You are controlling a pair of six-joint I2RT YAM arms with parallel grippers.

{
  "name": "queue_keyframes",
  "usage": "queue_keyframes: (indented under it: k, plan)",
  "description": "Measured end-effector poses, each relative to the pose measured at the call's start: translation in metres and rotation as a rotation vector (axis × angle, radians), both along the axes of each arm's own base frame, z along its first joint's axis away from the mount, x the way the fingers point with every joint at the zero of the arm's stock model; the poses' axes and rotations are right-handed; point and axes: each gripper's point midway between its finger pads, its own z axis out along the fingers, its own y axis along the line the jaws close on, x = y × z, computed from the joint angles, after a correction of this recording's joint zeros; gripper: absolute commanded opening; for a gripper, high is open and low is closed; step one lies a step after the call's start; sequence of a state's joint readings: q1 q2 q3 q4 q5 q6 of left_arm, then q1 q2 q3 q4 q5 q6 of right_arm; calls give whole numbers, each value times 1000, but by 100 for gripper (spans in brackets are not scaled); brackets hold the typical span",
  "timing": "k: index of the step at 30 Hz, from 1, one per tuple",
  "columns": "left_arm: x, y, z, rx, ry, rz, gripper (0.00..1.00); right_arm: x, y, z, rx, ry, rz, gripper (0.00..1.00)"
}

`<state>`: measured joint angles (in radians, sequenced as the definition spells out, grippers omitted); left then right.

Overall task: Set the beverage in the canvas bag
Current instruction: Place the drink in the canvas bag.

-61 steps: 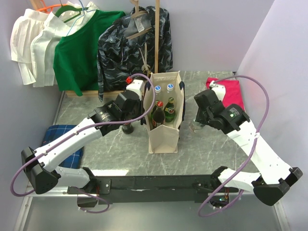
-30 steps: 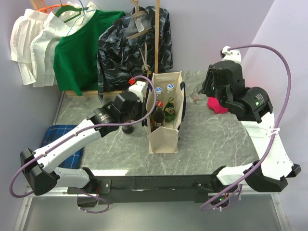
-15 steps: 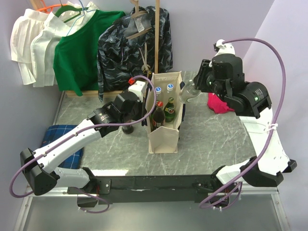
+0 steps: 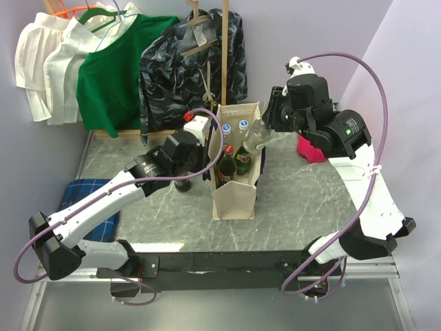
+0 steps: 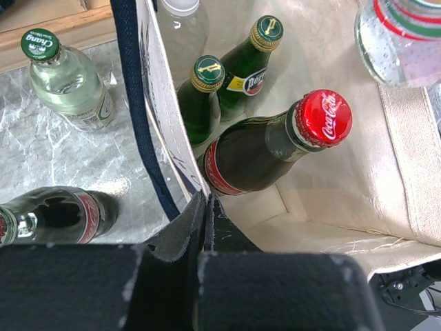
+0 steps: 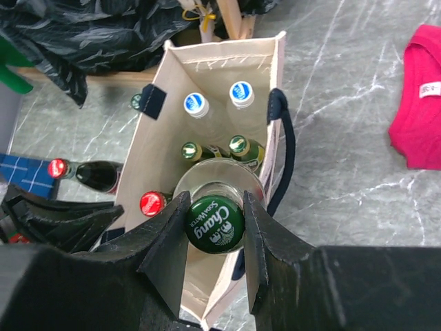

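The cream canvas bag with navy handles stands upright mid-table. Several bottles are inside it, among them a red-capped cola and green ones. My left gripper is shut on the bag's left wall and holds it up. The beverage, a clear soda bottle with a green cap, hangs tilted over the bag's open mouth. My right gripper is shut on its neck. The same bottle shows above the bag's right side, under my right gripper.
Outside the bag's left wall stand a clear green-capped bottle and a dark cola bottle. A pink cloth lies at the back right and a blue cloth at the left. Garments hang along the back.
My right arm has lifted the clear bottle from beside the bag to above the bag's mouth. The left arm and the bag have stayed put.
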<state>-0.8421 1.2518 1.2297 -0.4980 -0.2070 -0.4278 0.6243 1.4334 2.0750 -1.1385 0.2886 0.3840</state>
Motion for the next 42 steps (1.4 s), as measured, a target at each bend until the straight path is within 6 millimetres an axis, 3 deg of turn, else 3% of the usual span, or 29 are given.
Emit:
queue_keyframes:
  k: [9, 21, 30, 37, 42]
  plan:
    - [0, 0, 0, -1, 1, 1, 1, 0, 15, -11, -8, 14, 39, 0]
    - [1, -1, 0, -2, 0, 1, 1, 1, 16, -67, -98, 128, 11, 0]
    - [2, -4, 1, -5, -1, -3, 1, -2, 23, -89, -120, 167, 13, 0]
    - [2, -4, 1, -5, -1, -2, 1, -1, 25, -122, -157, 211, -5, 0]
    - [2, -4, 1, -4, -2, -3, 1, 2, 25, -129, -168, 208, -21, 0]
